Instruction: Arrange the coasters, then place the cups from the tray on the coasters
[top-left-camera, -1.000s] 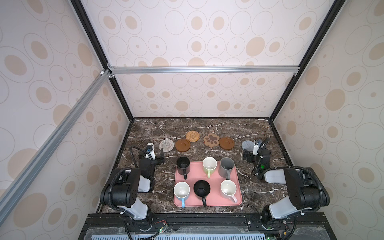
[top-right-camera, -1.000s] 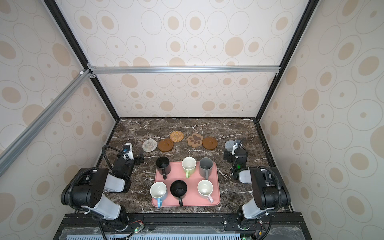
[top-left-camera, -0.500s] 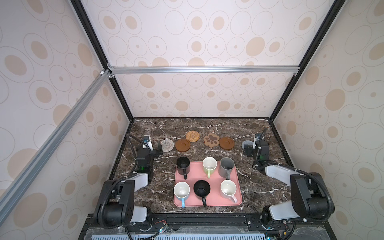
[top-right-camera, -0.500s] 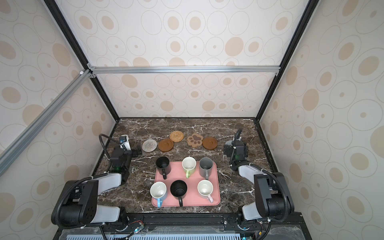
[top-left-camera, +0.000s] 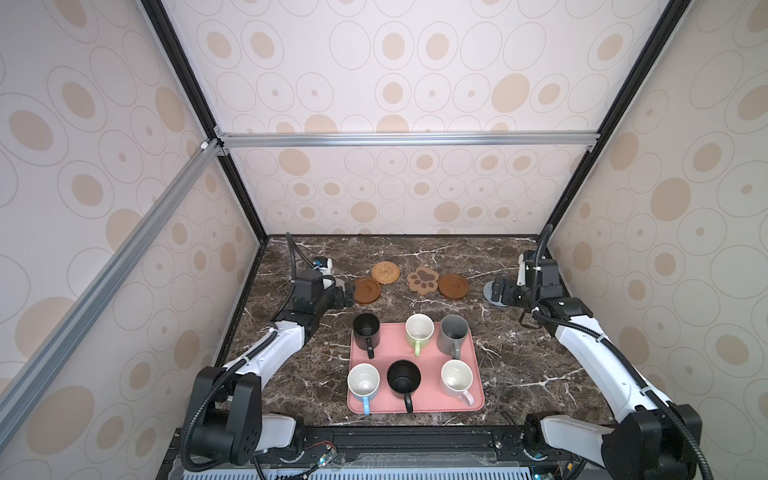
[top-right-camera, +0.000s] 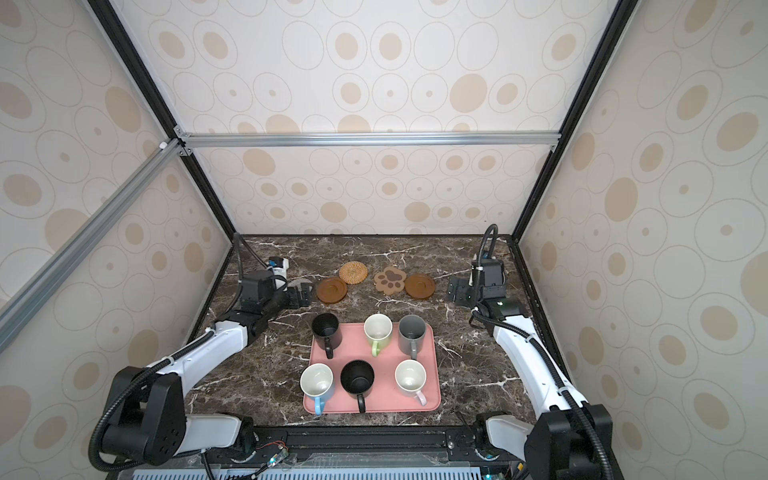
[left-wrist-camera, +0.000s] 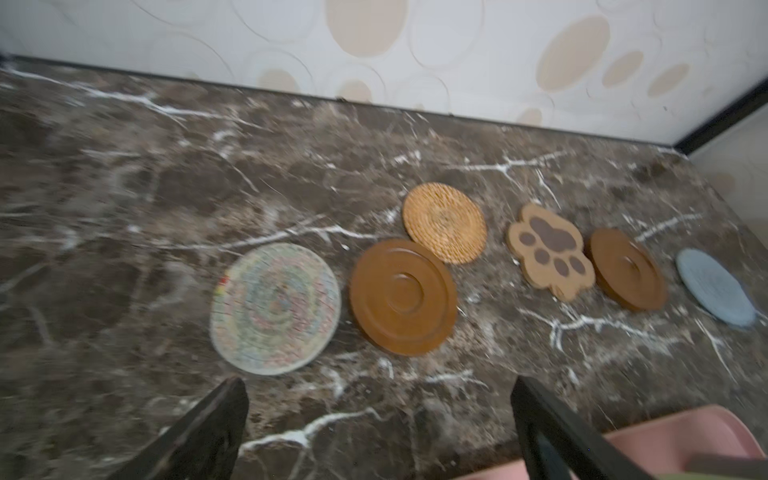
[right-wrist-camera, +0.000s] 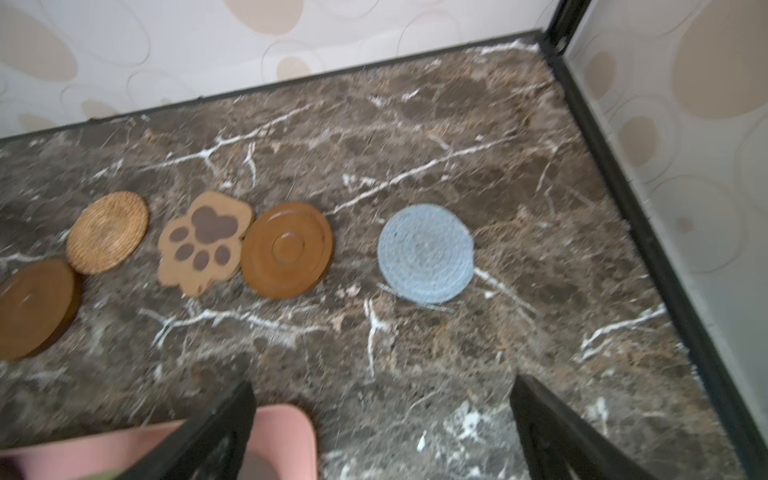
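Observation:
The coasters lie in a row at the back of the table: beige woven (left-wrist-camera: 275, 307), brown disc (left-wrist-camera: 402, 296), rattan (left-wrist-camera: 444, 222), paw (left-wrist-camera: 549, 251), brown disc (right-wrist-camera: 287, 250) and grey-blue (right-wrist-camera: 426, 253). Six cups stand on the pink tray (top-left-camera: 392, 349): black (top-left-camera: 366, 326), green (top-left-camera: 419, 328), grey (top-left-camera: 454, 330), blue-handled (top-left-camera: 363, 380), black (top-left-camera: 403, 377) and pink-handled (top-left-camera: 457, 378). My left gripper (top-left-camera: 347, 297) hangs open and empty by the beige coaster, covering it in both top views. My right gripper (top-left-camera: 496, 293) is open and empty over the grey-blue coaster (top-left-camera: 489, 289).
The brown marble table (top-left-camera: 519, 365) is boxed in by patterned walls with black frame posts at the back corners. The rattan coaster overlaps the left brown disc's edge. The tray corner shows near each gripper in the wrist views.
Both arms have unfolded and reached toward the back. The left gripper has come to the beige coaster, the right gripper to the grey-blue one. Both stayed open.

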